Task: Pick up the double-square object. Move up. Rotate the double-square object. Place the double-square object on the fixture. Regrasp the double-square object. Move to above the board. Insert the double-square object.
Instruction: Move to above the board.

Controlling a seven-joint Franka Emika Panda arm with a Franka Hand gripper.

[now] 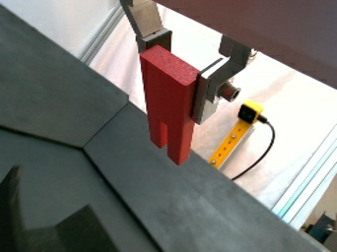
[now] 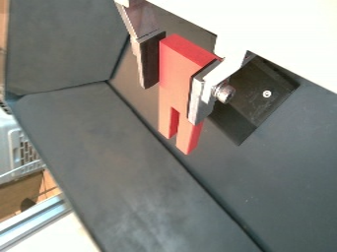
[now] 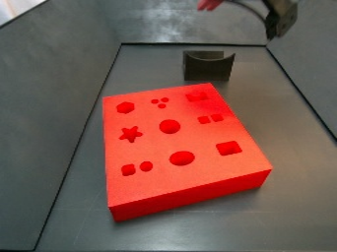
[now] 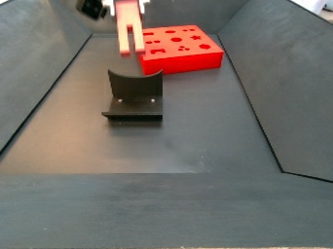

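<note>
The gripper [image 1: 180, 77] hangs high over the surface, its jaws clamped on the upper part of the double-square object [image 1: 168, 98], which points downward. In a side view the fixture [image 4: 132, 95] sits below it, the board [image 4: 182, 47] farther off. Judging from the short grip, a quick rotation could let the piece swing or slip, spoiling its seating in the notch.

In a side view, the fixture [image 4: 132, 97] sits on the floor at centre, the board [image 4: 181, 49] beyond it toward one o'clock. The gripper [image 4: 111, 8] hangs above the fixture at twelve o'clock, the double-square object [image 4: 129, 27] upright between its fingers [image 1: 208, 91].
</note>
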